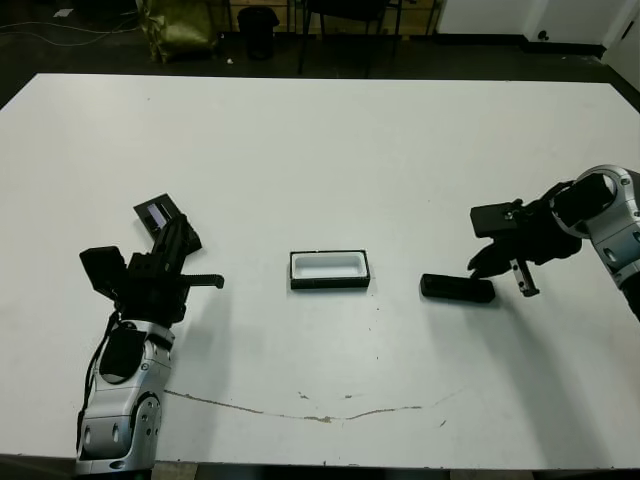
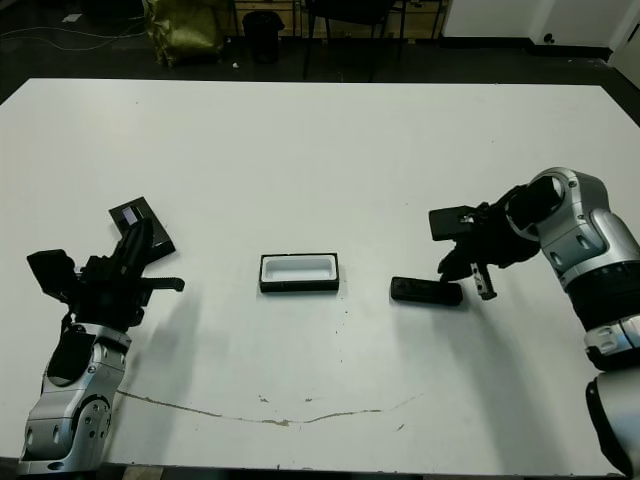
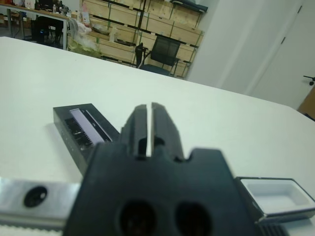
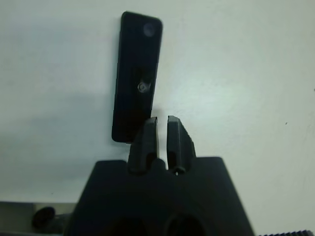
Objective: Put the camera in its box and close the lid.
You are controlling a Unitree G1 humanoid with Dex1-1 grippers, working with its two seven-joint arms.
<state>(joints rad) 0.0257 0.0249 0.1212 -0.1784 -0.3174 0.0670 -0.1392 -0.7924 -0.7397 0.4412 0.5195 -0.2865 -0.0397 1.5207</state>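
Both grippers are pinched nearly shut, holding nothing. Right gripper (image 1: 497, 266) hovers at the camera's (image 1: 457, 288) near end; camera lies right of the open box (image 1: 330, 270). It should spread wide, then straddle the bar's middle.

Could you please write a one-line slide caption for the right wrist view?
Right end effector, fingers nearly closed and empty, poised at the near end of the camera lying flat on the white table.

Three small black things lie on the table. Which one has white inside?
The box in the middle, an open tray with black walls and white lining. The camera to its right is a plain black bar; the lid at left carries a greyish window strip.
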